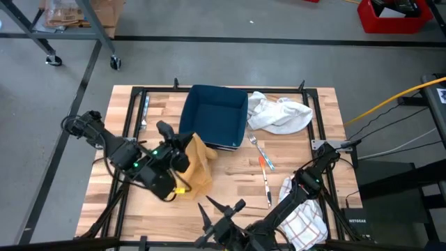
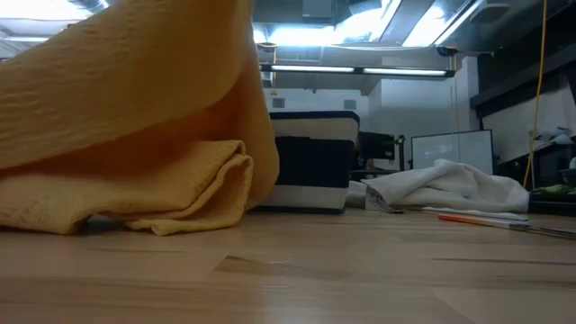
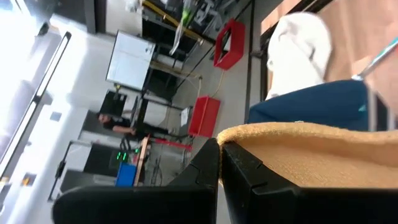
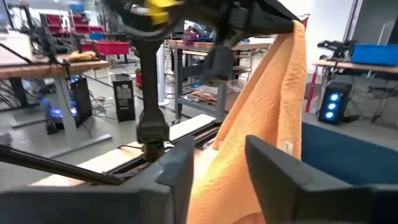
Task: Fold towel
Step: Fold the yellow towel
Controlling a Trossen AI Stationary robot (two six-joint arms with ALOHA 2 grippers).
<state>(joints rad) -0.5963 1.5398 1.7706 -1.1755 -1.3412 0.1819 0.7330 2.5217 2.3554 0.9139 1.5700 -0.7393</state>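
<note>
I'm mid-fold: my left end effector (image 1: 182, 145) is clamped on one towel (image 1: 196, 167) edge, lifted, the rest heaped on the tabletop (image 1: 230, 174). My right end effector (image 4: 214, 171) stands parted just before the hanging cloth, holding nothing. Next, I'd catch the lower edge (bin (image 1: 214, 116) close behind; fork (image 1: 260, 153) and white cloth (image 1: 280, 113) farther right).
</note>
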